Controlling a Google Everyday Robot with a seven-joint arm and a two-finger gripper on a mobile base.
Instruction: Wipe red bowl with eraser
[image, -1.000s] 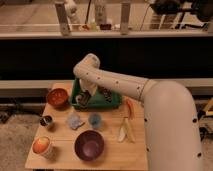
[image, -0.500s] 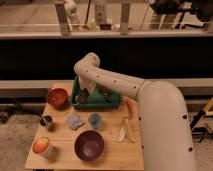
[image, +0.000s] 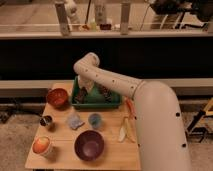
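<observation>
My arm (image: 145, 100) spans lower right to centre. Table (image: 62, 157) below. Green tray (image: 97, 105) centre; gripper (image: 84, 91) above its left end, grip state I cannot tell. Red bowl (image: 57, 97) just left of tray, apart from gripper.

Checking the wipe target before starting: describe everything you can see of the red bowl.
The small round reddish-orange bowl stands upright at the back left of the pale wooden table. Its inside is darker than its rim and looks empty. The surface seems smooth, perhaps plastic. The green rectangular tray lies close beside it. The end effector is above that tray, not on the bowl.
</observation>
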